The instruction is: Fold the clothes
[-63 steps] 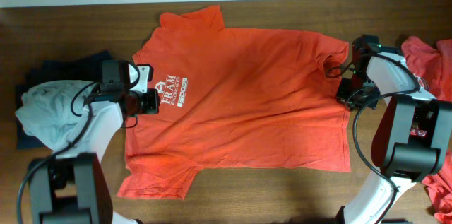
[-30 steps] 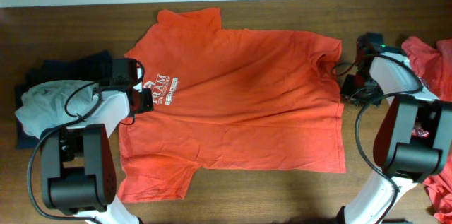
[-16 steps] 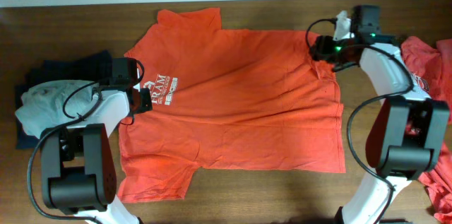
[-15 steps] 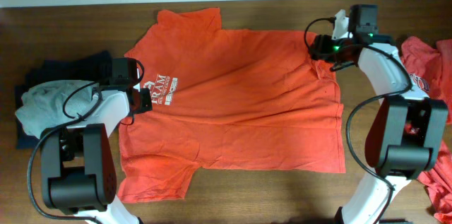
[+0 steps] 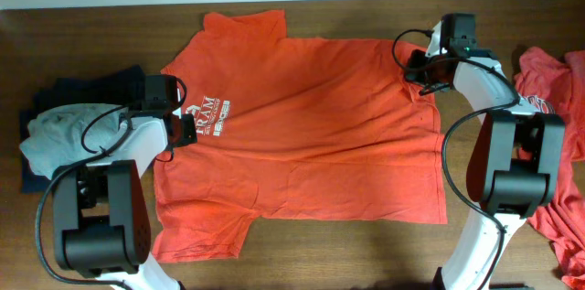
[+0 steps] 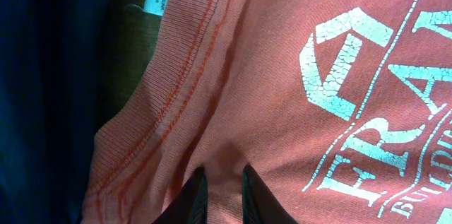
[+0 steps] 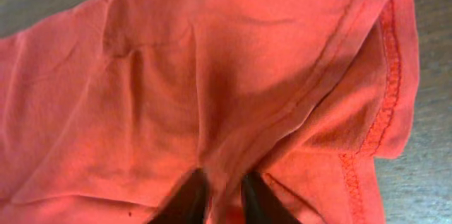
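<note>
The left claw point(image 6: 220, 192) pinches the orange T-shirt point(image 5: 311, 116) beside its ribbed collar; the right claw point(image 7: 222, 197) is closing on a fold near the hem corner.

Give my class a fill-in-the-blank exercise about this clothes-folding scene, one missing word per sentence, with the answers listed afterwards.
1. The orange T-shirt lies spread on a ___ table.
2. The left gripper pinches the T-shirt near its ___ lettering.
3. The grey garment rests on a ___ one.
Answers: wooden, white, navy.
</note>
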